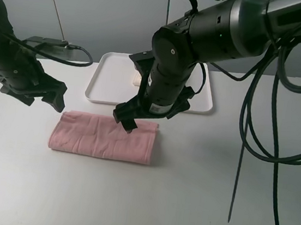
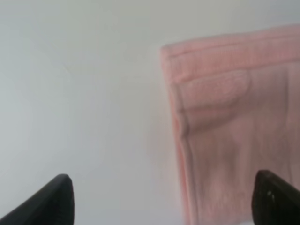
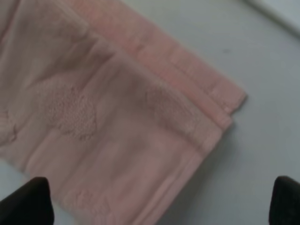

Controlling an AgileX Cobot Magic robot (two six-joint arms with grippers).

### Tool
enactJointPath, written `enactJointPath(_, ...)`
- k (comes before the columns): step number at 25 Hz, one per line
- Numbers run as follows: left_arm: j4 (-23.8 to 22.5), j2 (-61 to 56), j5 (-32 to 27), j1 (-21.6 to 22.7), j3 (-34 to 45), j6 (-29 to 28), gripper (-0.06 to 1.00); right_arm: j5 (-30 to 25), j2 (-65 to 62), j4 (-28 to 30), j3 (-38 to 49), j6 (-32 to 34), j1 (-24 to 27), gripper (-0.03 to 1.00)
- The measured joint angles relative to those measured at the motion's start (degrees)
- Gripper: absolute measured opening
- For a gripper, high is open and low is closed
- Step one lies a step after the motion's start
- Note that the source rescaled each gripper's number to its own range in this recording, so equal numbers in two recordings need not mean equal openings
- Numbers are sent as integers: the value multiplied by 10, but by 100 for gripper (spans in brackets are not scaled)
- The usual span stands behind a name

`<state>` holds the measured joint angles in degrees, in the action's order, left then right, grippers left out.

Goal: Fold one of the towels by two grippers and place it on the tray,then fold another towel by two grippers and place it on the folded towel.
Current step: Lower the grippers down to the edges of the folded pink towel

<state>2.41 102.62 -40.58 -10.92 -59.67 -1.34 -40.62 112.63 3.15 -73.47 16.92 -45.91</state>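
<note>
The pale pink towel (image 1: 103, 136) lies folded in half on the table in front of the tray (image 1: 106, 77). My left gripper (image 1: 56, 99) hovers open just off the towel's left end; in the left wrist view its fingertips (image 2: 52, 202) stand wide apart over the pink towel (image 2: 229, 126) edge. My right gripper (image 1: 127, 121) hangs open above the towel's far edge, nothing between its fingertips (image 3: 28, 201), with the folded pink towel (image 3: 117, 136) below. A small cream patch of the other towel (image 1: 136, 79) shows on the tray, mostly hidden by the right arm.
Black cables (image 1: 241, 156) hang from the right arm over the table's right side. A dark cable and a small camera sit on the left arm. A grey wall stands behind the table.
</note>
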Motion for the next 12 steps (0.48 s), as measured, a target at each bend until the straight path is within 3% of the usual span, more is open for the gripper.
enactJointPath(3,-8,39,-31,0,-24,-21,94,-25,0,-41,0,-35,8,100)
enactJointPath(12,-12,99,-44,0,-29,-28,93,-38,0,-53,0,-58,11,100)
